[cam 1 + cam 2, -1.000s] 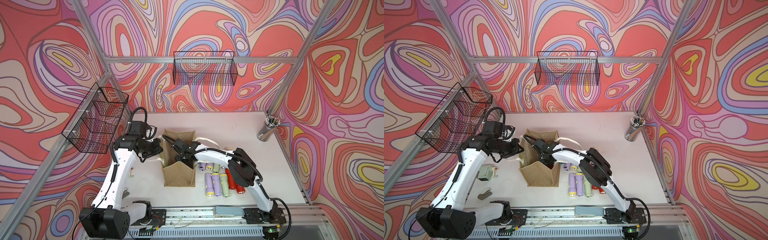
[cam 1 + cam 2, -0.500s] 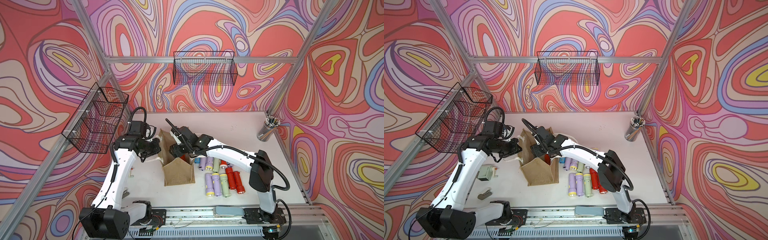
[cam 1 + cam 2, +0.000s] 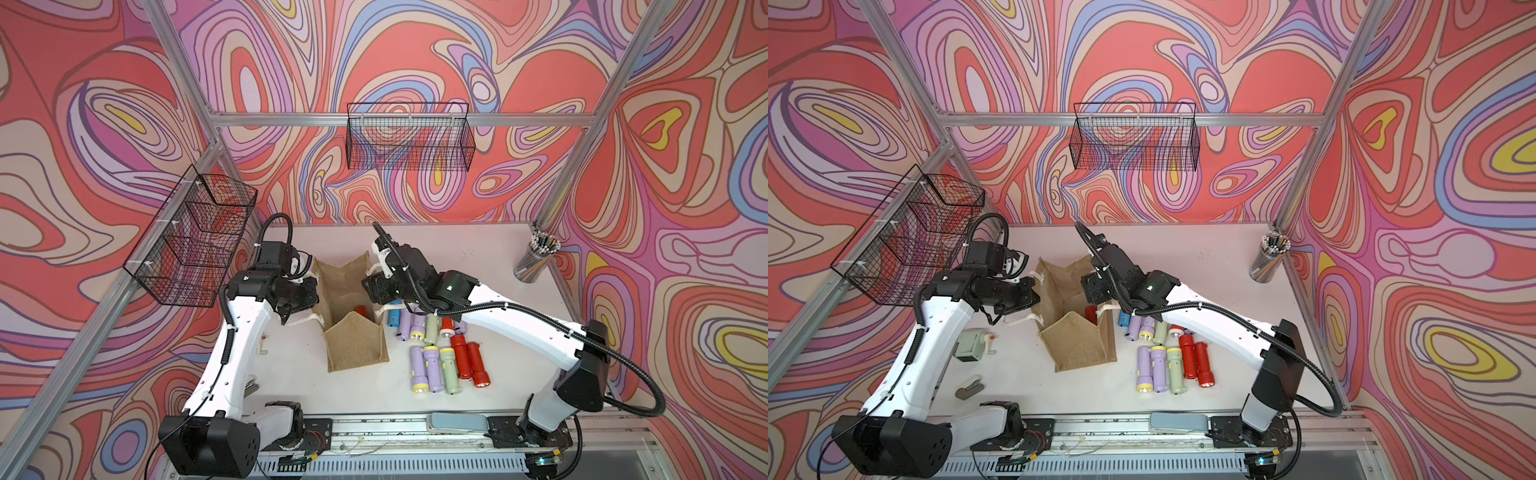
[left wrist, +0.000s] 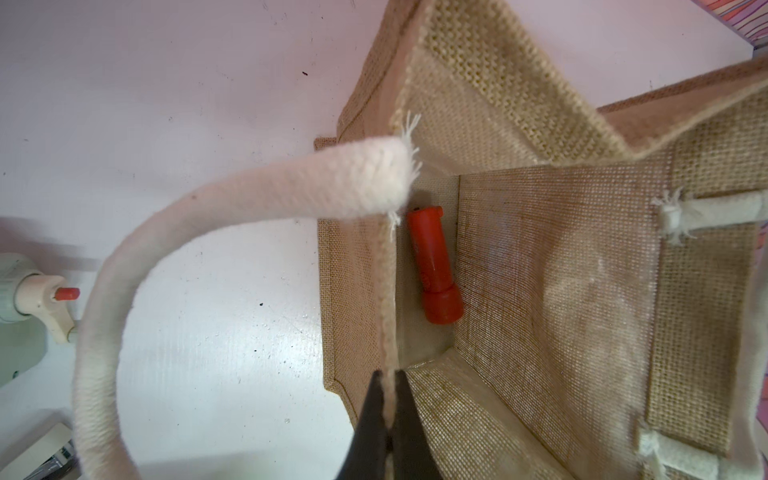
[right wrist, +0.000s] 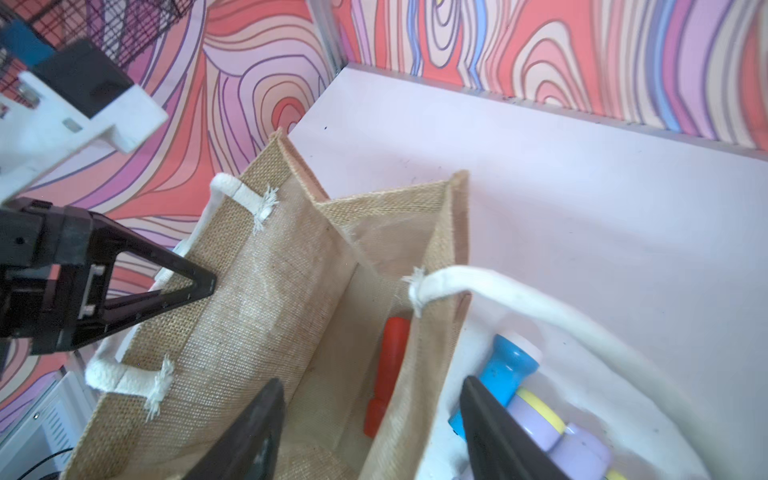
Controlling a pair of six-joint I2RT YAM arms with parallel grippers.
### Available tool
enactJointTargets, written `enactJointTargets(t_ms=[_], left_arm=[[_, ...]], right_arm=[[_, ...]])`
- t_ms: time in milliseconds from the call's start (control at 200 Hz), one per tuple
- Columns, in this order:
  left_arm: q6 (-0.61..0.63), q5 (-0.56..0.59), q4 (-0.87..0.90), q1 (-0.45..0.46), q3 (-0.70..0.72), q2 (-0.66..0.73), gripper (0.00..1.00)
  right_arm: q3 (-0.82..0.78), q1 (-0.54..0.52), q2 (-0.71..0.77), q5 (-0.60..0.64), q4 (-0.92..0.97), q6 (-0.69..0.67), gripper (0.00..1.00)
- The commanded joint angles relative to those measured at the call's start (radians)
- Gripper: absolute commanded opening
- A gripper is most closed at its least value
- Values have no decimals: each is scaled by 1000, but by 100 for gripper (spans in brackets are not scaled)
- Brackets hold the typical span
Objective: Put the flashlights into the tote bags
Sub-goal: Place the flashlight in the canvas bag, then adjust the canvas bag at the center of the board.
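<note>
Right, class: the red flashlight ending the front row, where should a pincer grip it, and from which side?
Take the end red flashlight by its slim barrel, from straight above, closing across its width. It lies flat, wider head toward the front; its outer side is bare table, and the narrow barrel likely leaves a gap beside the neighbouring red flashlight.

A black wire basket [image 3: 409, 137] hangs on the back wall, a second wire basket [image 3: 191, 241] on the side wall, and a cup of pencils [image 3: 534, 259] stands in the far corner of the white table [image 3: 457, 249].
</note>
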State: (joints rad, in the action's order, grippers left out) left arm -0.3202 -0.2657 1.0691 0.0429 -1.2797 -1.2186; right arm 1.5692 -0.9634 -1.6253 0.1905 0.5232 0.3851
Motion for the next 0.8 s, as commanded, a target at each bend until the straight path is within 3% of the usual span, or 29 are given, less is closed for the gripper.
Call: enactJointTargets(t_ms=[0, 205, 441, 661, 791], left_arm=[[62, 47, 35, -9, -52, -9, 0], [72, 91, -11, -9, -70, 19, 0], [78, -27, -30, -9, -92, -48, 0], [76, -41, -51, -9, -89, -41, 0], [75, -14, -63, -9, -61, -13, 1]], right_arm=[[-58, 2, 81, 127, 19, 55, 68], [-164, 2, 227, 236, 106, 209, 65], [-321, 2, 371, 263, 145, 395, 63], [-350, 2, 354, 255, 253, 507, 59], [-404, 0, 341, 238, 217, 537, 58]])
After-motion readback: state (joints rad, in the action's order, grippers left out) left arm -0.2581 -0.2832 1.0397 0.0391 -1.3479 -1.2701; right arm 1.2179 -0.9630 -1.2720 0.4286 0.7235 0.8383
